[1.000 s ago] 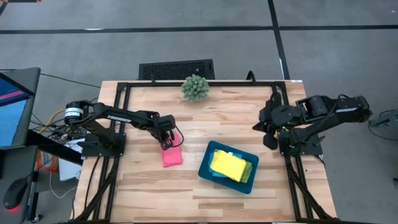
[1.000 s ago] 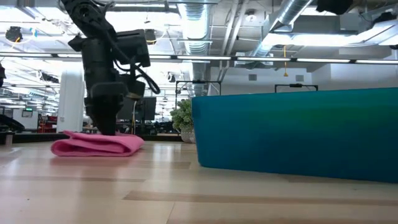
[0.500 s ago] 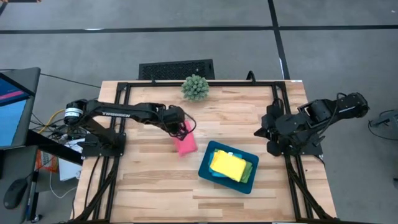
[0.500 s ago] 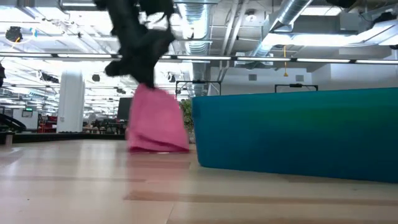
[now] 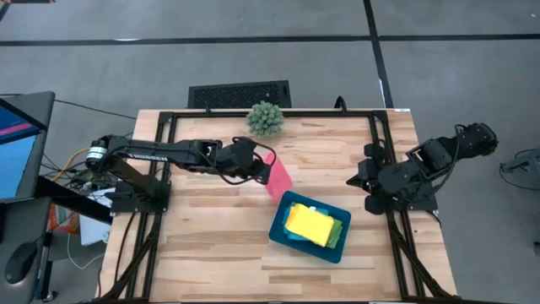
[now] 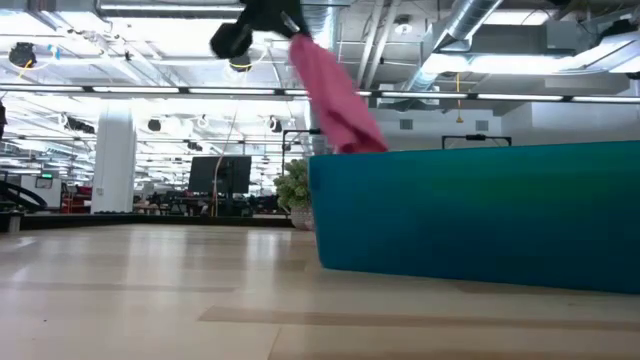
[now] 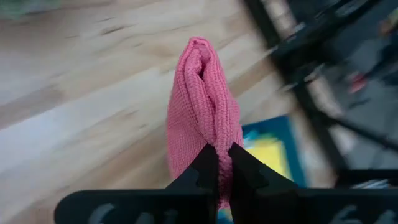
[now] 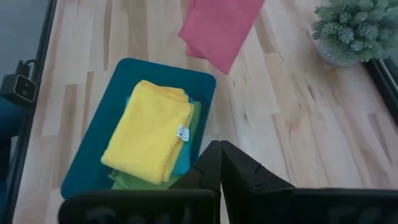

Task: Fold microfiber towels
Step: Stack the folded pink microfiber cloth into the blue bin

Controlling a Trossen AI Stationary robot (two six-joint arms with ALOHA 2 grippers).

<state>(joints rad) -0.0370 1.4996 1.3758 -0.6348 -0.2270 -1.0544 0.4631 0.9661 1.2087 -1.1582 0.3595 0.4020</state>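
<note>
The folded pink towel (image 5: 278, 176) is pinched in the left gripper (image 5: 258, 166), held aloft just beside the teal tray (image 5: 281, 233). The right gripper (image 5: 371, 196) is parked well apart from the tray, fingers closed, empty.

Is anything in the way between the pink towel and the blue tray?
Nothing visible is. The left gripper holds the folded pink towel up in the air beside the teal tray. Only bare wood lies between them, and the yellow towel tops the tray's pile.

Pink towel (image 7: 202, 115): knitted, nubby microfiber cloth, matt. Yellow towel (image 8: 151, 132): same soft cloth, small white tag. Tray (image 8: 99, 155): smooth rigid teal plastic, slight sheen. Table (image 5: 211, 245): pale wood planks, satin finish, black metal frame.
</note>
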